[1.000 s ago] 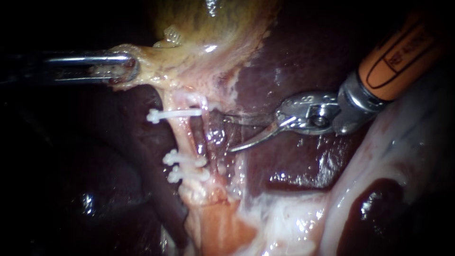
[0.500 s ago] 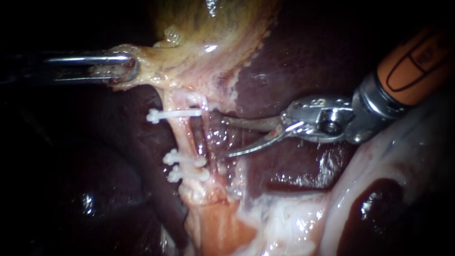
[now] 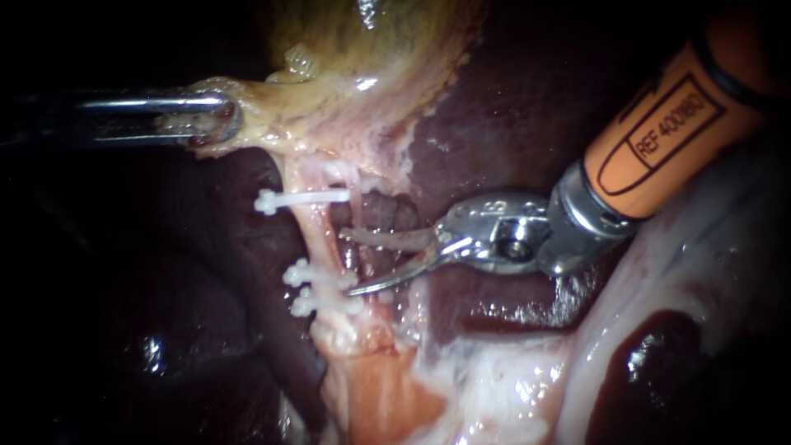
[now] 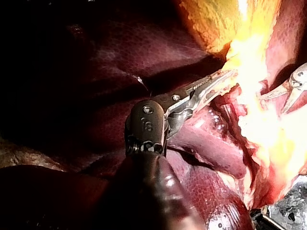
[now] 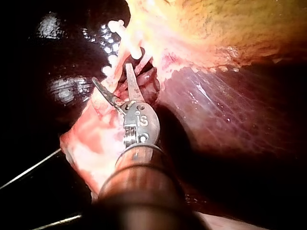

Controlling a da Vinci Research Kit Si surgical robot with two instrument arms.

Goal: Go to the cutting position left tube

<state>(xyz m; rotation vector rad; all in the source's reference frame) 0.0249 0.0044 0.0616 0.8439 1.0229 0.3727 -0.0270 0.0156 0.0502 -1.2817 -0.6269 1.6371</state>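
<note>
A pale tube [image 3: 315,235] runs down from the yellow gallbladder [image 3: 362,66] and carries one white clip [image 3: 301,199] high up and two white clips [image 3: 323,288] lower down. My right instrument [image 3: 347,262], with an orange shaft, has curved blades standing open. Their tips reach the tube's right edge in the stretch between the upper clip and the lower pair. The right wrist view shows the same open blades [image 5: 111,73] just short of the clips [image 5: 122,33]. My left instrument [image 3: 210,119] is shut on the gallbladder's lower edge and holds it out to the left; its jaws [image 4: 213,85] also show in the left wrist view.
Dark red liver [image 3: 511,99] lies behind and to the right of the tube. A second, redder strand [image 3: 364,247] runs just right of the pale tube, under the blades. Pale fatty tissue [image 3: 494,379] spreads below. My right instrument's blades [image 4: 290,91] appear beyond the gallbladder in the left wrist view.
My right instrument has moved left and a little down, bringing its open blades from the liver surface to the tube between the clips. The left instrument has held still.
</note>
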